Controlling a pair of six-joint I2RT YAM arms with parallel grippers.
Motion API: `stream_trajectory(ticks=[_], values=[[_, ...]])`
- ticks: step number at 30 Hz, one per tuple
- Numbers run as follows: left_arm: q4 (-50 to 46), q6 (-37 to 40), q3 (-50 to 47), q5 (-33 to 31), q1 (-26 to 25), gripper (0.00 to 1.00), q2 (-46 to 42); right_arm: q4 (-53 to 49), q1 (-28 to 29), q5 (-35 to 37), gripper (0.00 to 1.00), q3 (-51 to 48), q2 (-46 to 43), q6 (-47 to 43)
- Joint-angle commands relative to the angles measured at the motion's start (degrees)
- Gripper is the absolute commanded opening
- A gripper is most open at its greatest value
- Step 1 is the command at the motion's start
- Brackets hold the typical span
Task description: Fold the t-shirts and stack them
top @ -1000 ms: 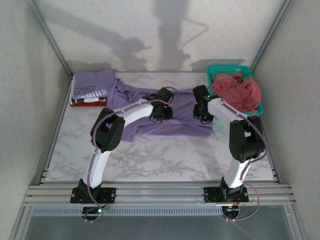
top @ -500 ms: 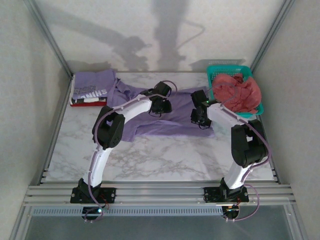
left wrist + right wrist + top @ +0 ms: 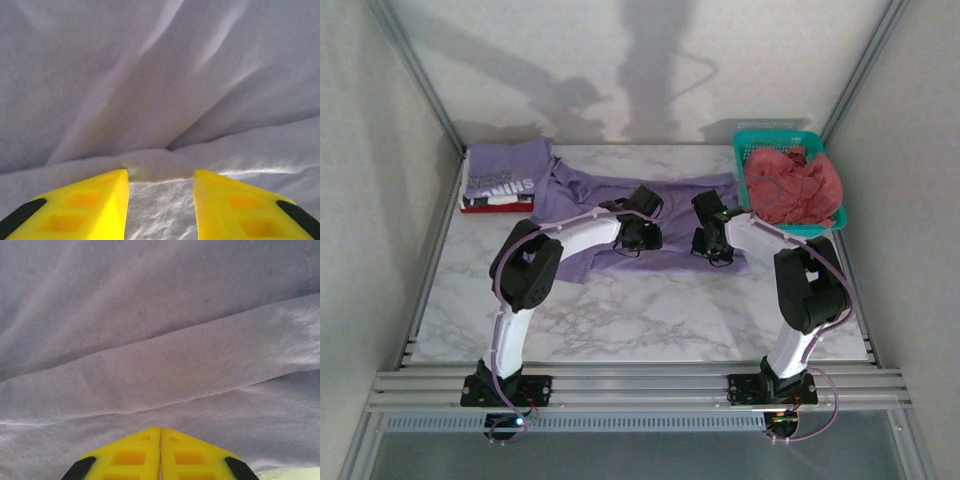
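A plain lavender-purple t-shirt (image 3: 665,200) lies spread across the middle of the marble table (image 3: 620,310), wrinkled and partly folded. My left gripper (image 3: 638,238) is low over its centre. In the left wrist view it (image 3: 160,175) stands open, with a raised fold of the shirt (image 3: 150,167) just past the yellow fingertips (image 3: 112,192). My right gripper (image 3: 710,245) is down on the shirt's right part. Its (image 3: 160,429) jaws are pressed together, no cloth showing between them, and the lavender shirt (image 3: 150,365) lies flat ahead. A coral-pink t-shirt (image 3: 798,185) is heaped in the basket.
A teal mesh basket (image 3: 775,140) stands at the back right. At the back left is a stack of folded tees (image 3: 502,180), topped by a purple one with white lettering. Metal frame posts and grey walls close in both sides.
Both grippers have moved toward the near side over the lavender shirt, and both now sit lower on it. More of the shirt's far edge now shows behind them.
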Motion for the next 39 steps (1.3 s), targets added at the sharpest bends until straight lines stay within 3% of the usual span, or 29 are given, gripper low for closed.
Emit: stream_trajectory(ticks=[1, 25, 31, 39], values=[[2.25, -1.59, -1.94, 0.44, -0.63, 0.37, -2.53, 1.71, 0.31, -0.35, 0.09, -1.00, 2.24, 1.19], [6.16, -3.40, -12.90, -0.88, -1.90, 0.37, -4.13, 3.56, -1.73, 7.52, 0.11, 8.82, 8.31, -2.13], [7.01, -3.65, -14.59, -0.57, -2.04, 0.37, -5.02, 2.48, -5.82, 3.95, 0.10, 14.23, 14.06, -4.22], [5.50, -2.95, -11.64, -1.12, -2.04, 0.37, -5.01, -3.77, -4.74, 4.49, 0.11, 17.39, 8.91, -7.91]])
